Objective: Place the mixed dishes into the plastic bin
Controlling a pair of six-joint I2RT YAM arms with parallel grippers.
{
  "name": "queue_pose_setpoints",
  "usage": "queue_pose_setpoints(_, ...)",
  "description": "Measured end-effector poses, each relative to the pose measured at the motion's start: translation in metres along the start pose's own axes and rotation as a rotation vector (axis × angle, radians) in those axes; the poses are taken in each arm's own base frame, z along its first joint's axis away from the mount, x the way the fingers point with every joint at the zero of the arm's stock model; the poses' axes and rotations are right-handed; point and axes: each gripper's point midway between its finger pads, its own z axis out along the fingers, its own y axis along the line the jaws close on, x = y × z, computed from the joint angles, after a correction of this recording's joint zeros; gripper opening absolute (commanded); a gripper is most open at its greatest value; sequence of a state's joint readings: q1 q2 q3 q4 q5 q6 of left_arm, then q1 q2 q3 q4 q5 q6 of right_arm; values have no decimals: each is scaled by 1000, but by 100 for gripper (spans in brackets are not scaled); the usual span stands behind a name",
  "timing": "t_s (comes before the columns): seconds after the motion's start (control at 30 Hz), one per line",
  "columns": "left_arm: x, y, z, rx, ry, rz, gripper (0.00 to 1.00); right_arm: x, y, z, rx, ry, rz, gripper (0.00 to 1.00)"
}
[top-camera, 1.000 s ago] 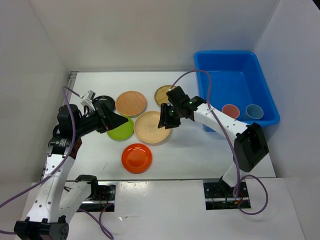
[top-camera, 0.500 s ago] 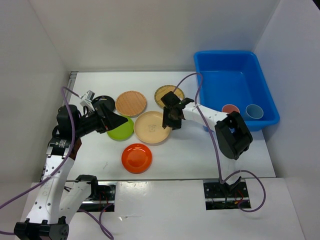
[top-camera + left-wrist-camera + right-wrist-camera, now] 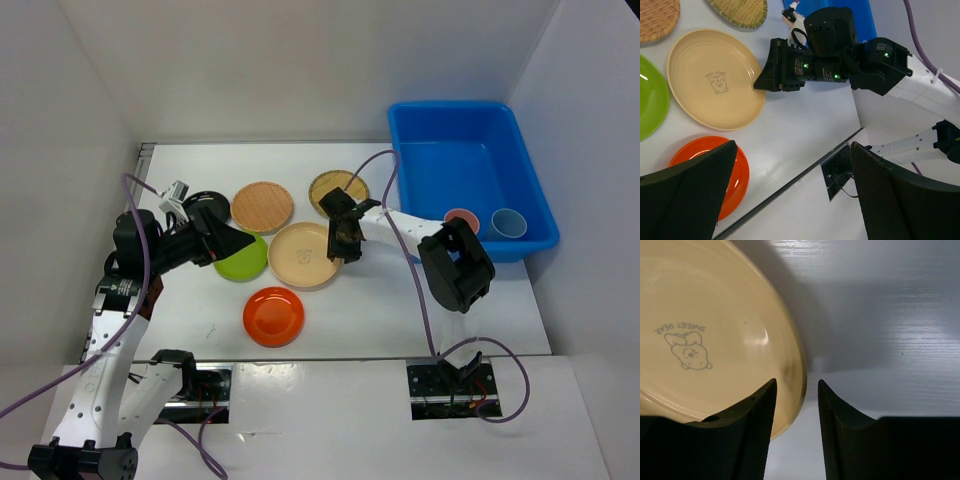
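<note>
My right tool [image 3: 796,390] is closing, straddling the right rim of the cream round bear-print plate [image 3: 715,315]; plate body lies left of it, flat on the white desk [image 3: 890,315].

The round cream plate [image 3: 715,330] looks smooth and glossy, catching a soft highlight, while the white table [image 3: 880,315] under it is matt with a fine wood-like grain. The round woven bamboo plate [image 3: 737,10] is rough-textured; the large blue rectangular bin [image 3: 470,170] is smooth, shiny plastic.
</note>
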State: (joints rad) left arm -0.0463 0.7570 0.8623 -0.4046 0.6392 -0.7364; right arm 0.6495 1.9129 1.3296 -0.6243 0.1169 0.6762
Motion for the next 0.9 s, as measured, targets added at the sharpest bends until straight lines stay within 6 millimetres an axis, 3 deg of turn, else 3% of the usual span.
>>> queue_pose_setpoints(0.13,-1,1,0,-5,-4,0,100,3,-1,7,9,10,-2,39)
queue_pose_setpoints(0.27,-1,1,0,-5,-4,0,100,3,0,11,8,12,3,23)
queue_pose_setpoints(0.4,-1,1,0,-6,-5,0,100,-3,5,11,-12,-7,21,0)
queue_pose_setpoints(0.6,-1,1,0,-7,-6,3,100,-10,6,0,-15,-8,19,0)
queue_pose_setpoints(0.73,-2,1,0,-10,-10,4,100,-22,-1,-34,-13,-29,-1,0)
queue_pose_setpoints(0.9,-2,1,0,-10,-10,5,100,-76,-20,-103,-72,-143,64,0)
